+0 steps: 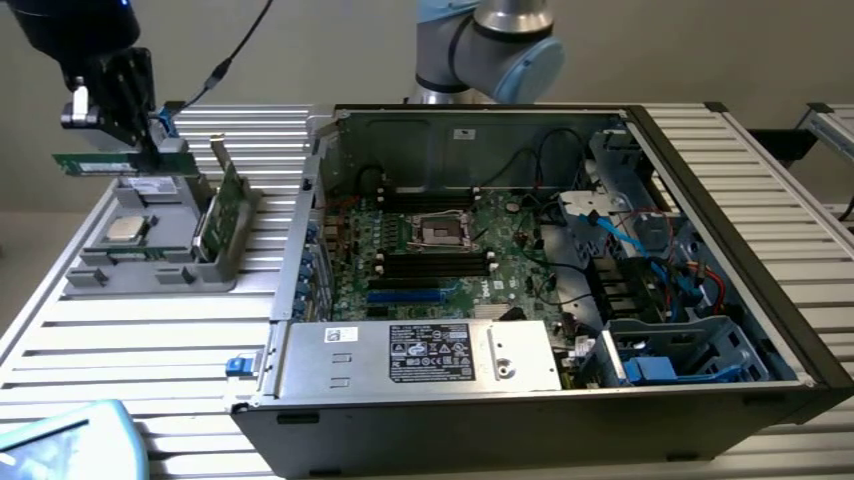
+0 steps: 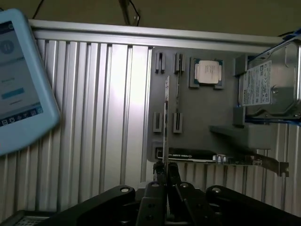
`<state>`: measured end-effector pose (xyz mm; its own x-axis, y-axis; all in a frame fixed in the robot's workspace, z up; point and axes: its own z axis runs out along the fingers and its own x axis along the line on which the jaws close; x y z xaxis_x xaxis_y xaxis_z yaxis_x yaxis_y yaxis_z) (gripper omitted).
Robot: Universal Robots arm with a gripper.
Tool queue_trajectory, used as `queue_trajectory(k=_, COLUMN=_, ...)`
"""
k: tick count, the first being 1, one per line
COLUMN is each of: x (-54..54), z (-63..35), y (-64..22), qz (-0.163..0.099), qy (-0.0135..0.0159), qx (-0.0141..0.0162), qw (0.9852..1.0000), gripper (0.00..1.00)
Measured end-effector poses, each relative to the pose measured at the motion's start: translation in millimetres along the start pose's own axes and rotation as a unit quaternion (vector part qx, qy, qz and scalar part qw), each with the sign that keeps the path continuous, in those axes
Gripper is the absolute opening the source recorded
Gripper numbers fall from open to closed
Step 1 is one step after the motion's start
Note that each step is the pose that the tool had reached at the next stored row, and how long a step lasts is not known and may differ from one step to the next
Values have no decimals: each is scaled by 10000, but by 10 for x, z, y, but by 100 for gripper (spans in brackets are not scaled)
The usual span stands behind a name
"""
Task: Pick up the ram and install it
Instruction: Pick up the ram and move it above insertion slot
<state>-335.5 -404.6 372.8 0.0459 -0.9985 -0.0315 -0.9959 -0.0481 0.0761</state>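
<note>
Green ram (image 1: pixel 94 162) in hand (image 2: pixel 167 170) above tray (image 2: pixel 202 117)

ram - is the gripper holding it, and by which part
Yes, the gripper is shut on the ram, pinching its two flat sides somewhat off the middle.

Two cameras: one standing off the arm, one riding the wrist.
The exterior camera is looking down from well back, taking in the open computer case (image 1: pixel 400 140) and the gripper (image 1: pixel 134 145). The wrist camera is sitting just behind the gripper (image 2: pixel 166 172), looking along it onto the grey tray (image 2: pixel 207 108) beneath, which both views are sharing.
</note>
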Motion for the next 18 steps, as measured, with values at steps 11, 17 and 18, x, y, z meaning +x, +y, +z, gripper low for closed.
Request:
queue_trajectory(k=11, x=23, z=-335, y=-464, qz=-2, qy=-6, qx=-27, qw=10000, gripper=14)
queue_trajectory(k=17, x=38, z=-368, y=-735, qz=-13, qy=-32, qx=-28, qw=10000, gripper=14)
queue_trajectory(k=18, x=40, z=-372, y=-780, qz=-16, qy=-34, qx=-28, qw=10000, gripper=14)
